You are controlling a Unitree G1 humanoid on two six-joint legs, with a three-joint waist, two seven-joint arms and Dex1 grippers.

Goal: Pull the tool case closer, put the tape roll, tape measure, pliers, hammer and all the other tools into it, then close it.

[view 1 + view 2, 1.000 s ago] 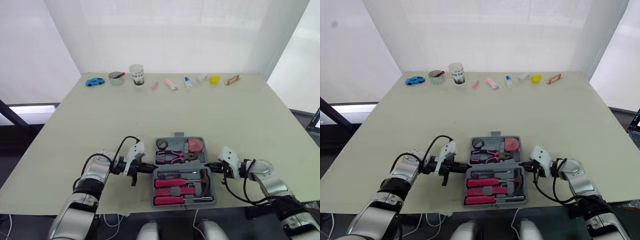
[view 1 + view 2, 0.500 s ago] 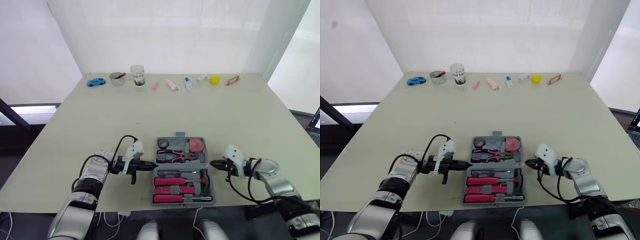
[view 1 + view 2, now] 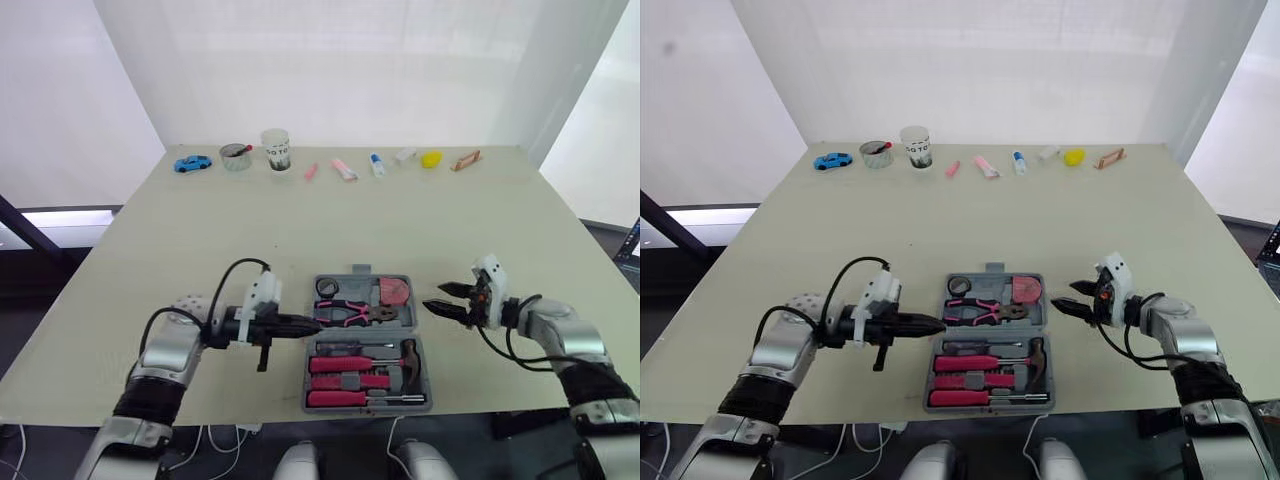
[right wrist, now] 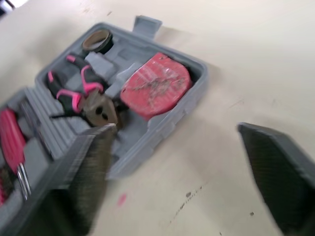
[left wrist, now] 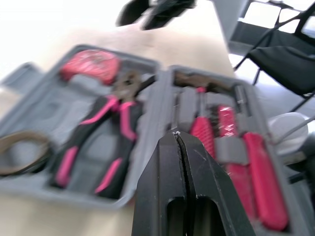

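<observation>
1. Spreading wide, the bench point(image 3: 450, 230) lies bare between the open tool case point(image 3: 368, 408) at its near edge and a row of small items point(image 3: 330, 165) along the far edge.
2. The case's far half holds the tape roll point(image 3: 324, 288), pliers point(image 3: 350, 313) and tape measure point(image 3: 393, 291). Its near half holds the hammer point(image 3: 408, 355) and pink-handled screwdrivers point(image 3: 340, 365).
3. The left pincer point(image 3: 308, 322), pressed together and empty, points at the case's left edge near the pliers' handles.
4. The right pincer point(image 3: 435, 295), spread and empty, hovers just right of the far half. A second ago it sat nearer, beside the hammer.
</observation>
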